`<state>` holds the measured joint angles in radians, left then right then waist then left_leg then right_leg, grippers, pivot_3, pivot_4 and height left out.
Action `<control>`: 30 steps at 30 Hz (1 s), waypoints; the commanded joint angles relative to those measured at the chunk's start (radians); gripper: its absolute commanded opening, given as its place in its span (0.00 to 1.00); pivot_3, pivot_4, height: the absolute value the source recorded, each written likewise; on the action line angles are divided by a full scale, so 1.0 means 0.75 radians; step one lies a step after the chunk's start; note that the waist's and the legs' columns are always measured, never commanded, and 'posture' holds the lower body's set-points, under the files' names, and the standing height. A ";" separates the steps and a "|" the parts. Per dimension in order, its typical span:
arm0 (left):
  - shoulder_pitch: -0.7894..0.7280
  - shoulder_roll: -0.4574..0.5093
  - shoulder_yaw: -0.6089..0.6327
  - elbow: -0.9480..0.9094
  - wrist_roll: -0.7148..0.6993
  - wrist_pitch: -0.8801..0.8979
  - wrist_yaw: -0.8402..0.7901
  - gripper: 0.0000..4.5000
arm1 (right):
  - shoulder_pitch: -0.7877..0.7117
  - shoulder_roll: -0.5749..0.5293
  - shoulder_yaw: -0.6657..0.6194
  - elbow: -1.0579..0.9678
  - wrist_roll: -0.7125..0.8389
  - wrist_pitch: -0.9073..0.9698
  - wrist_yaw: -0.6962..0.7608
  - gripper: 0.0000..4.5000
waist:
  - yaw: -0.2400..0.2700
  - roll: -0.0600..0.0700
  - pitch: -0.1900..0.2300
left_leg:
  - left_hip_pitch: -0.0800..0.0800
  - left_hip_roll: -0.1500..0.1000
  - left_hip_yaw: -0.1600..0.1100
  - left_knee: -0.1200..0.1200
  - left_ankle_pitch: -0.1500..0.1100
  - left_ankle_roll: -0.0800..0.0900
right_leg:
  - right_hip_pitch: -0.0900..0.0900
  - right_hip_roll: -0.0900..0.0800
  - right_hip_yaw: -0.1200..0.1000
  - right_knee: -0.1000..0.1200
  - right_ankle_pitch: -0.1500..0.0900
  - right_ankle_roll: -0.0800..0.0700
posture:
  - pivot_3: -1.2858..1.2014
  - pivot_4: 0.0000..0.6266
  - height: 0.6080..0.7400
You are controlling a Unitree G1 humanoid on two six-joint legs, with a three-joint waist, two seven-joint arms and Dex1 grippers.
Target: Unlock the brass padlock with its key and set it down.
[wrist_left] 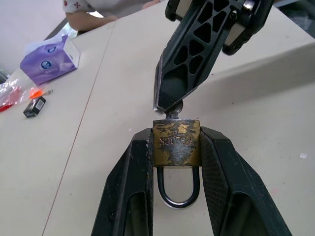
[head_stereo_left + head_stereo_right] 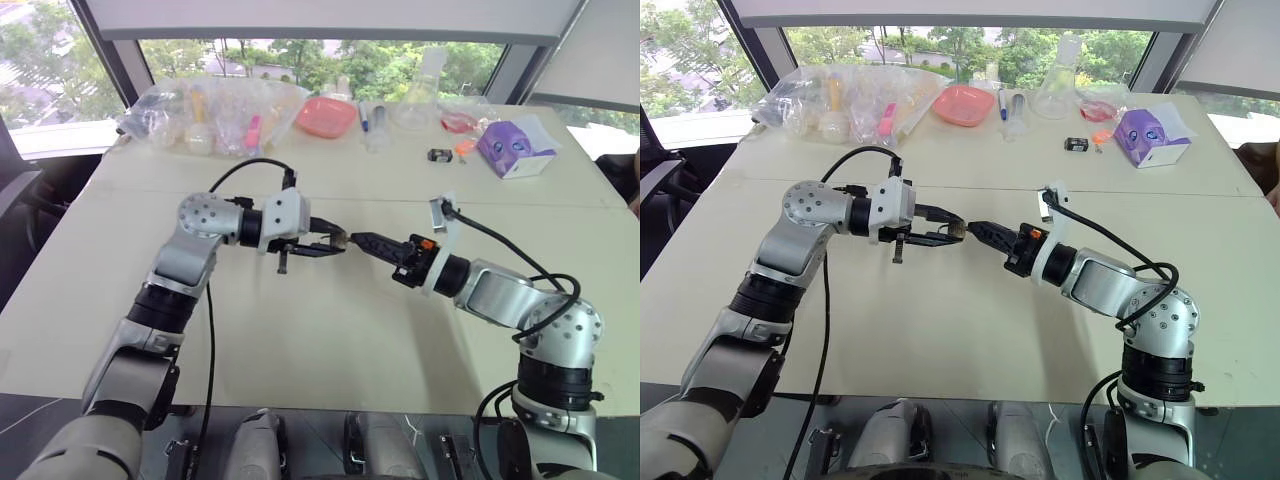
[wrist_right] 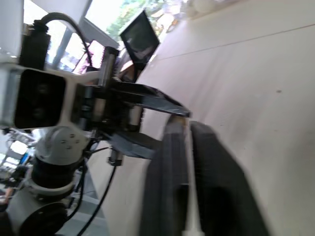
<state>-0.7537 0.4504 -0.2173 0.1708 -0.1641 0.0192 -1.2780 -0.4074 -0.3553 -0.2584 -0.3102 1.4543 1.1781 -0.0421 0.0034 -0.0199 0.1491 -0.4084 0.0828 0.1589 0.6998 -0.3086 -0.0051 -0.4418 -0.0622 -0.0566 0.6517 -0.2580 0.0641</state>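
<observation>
**Clutter along the table's far edge**

The pale table (image 2: 330,330) carries a heap of clear plastic bags (image 2: 215,115) at its far left. Beside them sits a coral-pink tray (image 2: 326,116), then a blue pen (image 2: 364,117) and a glass flask (image 2: 418,95). Farther right lie a small black gadget (image 2: 440,155), an orange bit (image 2: 463,149) and a purple tissue box (image 2: 514,147).

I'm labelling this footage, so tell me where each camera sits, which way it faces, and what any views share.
Left eye and right eye views: on the head, looking forward and down over both arms and the table.
Left wrist view: along the left gripper, whose fingers clamp the brass padlock; the right gripper meets it.
Right wrist view: along the right gripper's shut fingers toward the left gripper.
Shared: both grippers meeting mid-table; the purple tissue box.
</observation>
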 commanded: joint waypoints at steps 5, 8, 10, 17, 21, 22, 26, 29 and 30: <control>-0.017 -0.004 0.010 -0.056 -0.005 -0.073 0.040 0.16 | 0.015 -0.029 0.028 -0.013 0.095 -0.073 -0.049 0.01 | 0.002 0.000 0.000 | 0.000 0.000 0.000 0.000 0.000 0.000 | 0.000 0.000 0.000 0.000 0.000 0.000 | 0.52 0.24 1.00; -0.019 -0.008 0.007 -0.051 0.011 -0.112 0.064 0.16 | 0.020 -0.032 0.043 -0.011 0.123 -0.094 -0.068 0.01 | 0.001 0.000 0.000 | 0.000 0.000 0.000 0.000 0.000 0.000 | 0.000 0.000 0.000 0.000 0.000 0.000 | 0.52 0.24 1.00; -0.020 -0.009 0.005 -0.049 0.018 -0.131 0.072 0.16 | 0.022 -0.035 0.054 -0.010 0.138 -0.108 -0.080 0.01 | 0.001 0.000 0.000 | 0.000 0.000 0.000 0.000 0.000 0.000 | 0.000 0.000 0.000 0.000 0.000 0.000 | 0.52 0.24 1.00; -0.028 -0.023 0.008 -0.003 0.135 -0.379 0.201 0.16 | 0.014 0.007 0.075 0.056 0.322 -0.212 -0.244 0.01 | 0.002 0.000 0.000 | 0.000 0.000 0.000 0.000 0.000 0.000 | 0.000 0.000 0.000 0.000 0.000 0.000 | 0.52 0.24 1.00; -0.043 -0.034 0.004 0.044 0.210 -0.548 0.279 0.16 | 0.011 0.029 0.095 0.088 0.445 -0.294 -0.352 0.01 | 0.002 0.000 0.000 | 0.000 0.000 0.001 0.000 0.000 0.000 | 0.000 0.000 0.000 0.000 0.000 0.000 | 0.52 0.24 1.00; -0.047 -0.036 0.007 0.055 0.226 -0.590 0.304 0.16 | 0.009 0.039 0.098 0.095 0.476 -0.322 -0.382 0.01 | 0.002 0.000 0.000 | 0.000 0.000 0.001 0.000 0.000 0.000 | 0.000 0.000 0.000 0.000 0.000 0.000 | 0.52 0.24 1.00; -0.061 -0.026 0.013 0.106 0.278 -0.746 0.380 0.16 | 0.005 0.062 0.107 0.114 0.576 -0.416 -0.488 0.01 | 0.002 0.000 0.000 | 0.000 0.000 0.001 0.000 0.000 0.000 | 0.000 0.000 0.000 0.000 0.000 0.000 | 0.52 0.24 1.00; -0.073 -0.018 0.017 0.146 0.328 -0.874 0.450 0.16 | 0.004 0.072 0.115 0.129 0.633 -0.476 -0.547 0.01 | 0.002 0.000 0.000 | 0.000 0.000 0.001 0.000 0.000 0.000 | 0.000 0.000 0.000 0.000 0.000 0.000 | 0.52 0.24 1.00; -0.074 -0.013 0.018 0.157 0.352 -0.929 0.478 0.16 | 0.004 0.081 0.116 0.134 0.656 -0.500 -0.570 0.01 | 0.002 0.000 0.000 | 0.000 0.000 0.001 0.000 0.000 0.000 | 0.000 0.000 0.000 0.000 0.000 0.000 | 0.52 0.24 1.00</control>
<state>-0.7640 0.4365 -0.2217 0.3142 0.0950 -0.5859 -0.9681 -0.3961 -0.3007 -0.1656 -0.2194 1.9148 0.8406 -0.4348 0.0046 -0.0199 0.1491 -0.4084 0.0829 0.1597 0.6998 -0.3086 -0.0051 -0.4417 -0.0625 -0.0565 0.6517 -0.2580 0.0642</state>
